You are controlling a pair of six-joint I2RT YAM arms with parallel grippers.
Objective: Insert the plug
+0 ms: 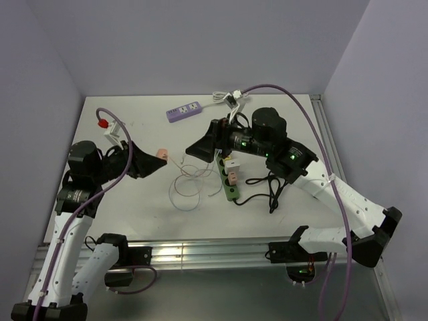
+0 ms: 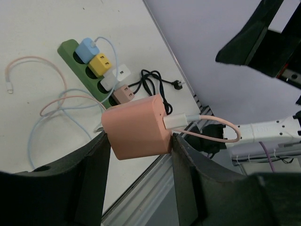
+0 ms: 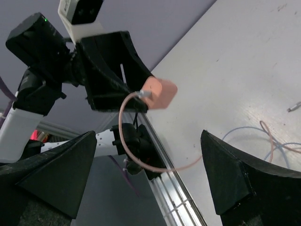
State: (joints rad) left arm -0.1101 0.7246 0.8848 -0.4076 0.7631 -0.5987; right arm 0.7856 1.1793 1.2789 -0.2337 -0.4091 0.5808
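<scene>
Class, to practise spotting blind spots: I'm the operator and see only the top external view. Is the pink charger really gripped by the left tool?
Observer: Yes. The left wrist view shows the pink charger clamped between both fingers of the left tool.
Operator: What occupies the hidden end of the green strip?
Observer: A blue adapter and a yellow adapter.
Operator: And the right tool?
Observer: Its own camera shows it open, with nothing between its fingers.
</scene>
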